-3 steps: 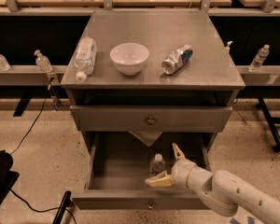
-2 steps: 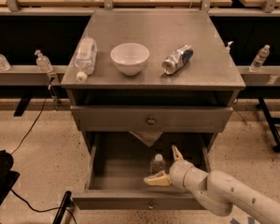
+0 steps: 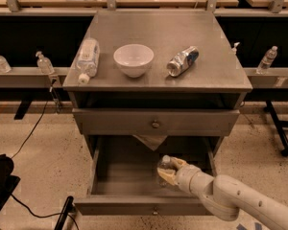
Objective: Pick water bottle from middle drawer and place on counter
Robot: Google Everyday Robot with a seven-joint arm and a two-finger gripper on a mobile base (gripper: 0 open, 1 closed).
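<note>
The water bottle, clear with a white cap, stands in the open middle drawer near its right side. My gripper reaches into the drawer from the lower right. Its pale fingers sit on either side of the bottle and close on its body. The bottle's lower part is hidden behind the fingers. The counter is the grey metal top of the cabinet, above the drawers.
On the counter lie a fat clear bottle with a white label, a white bowl and a crushed silver-blue can. A closed drawer sits above the open one. Small bottles stand on side benches. A black object is on the floor at left.
My gripper has moved in from beside the bottle and its wide-open fingers have closed around the bottle. The bottle stays in the drawer.
</note>
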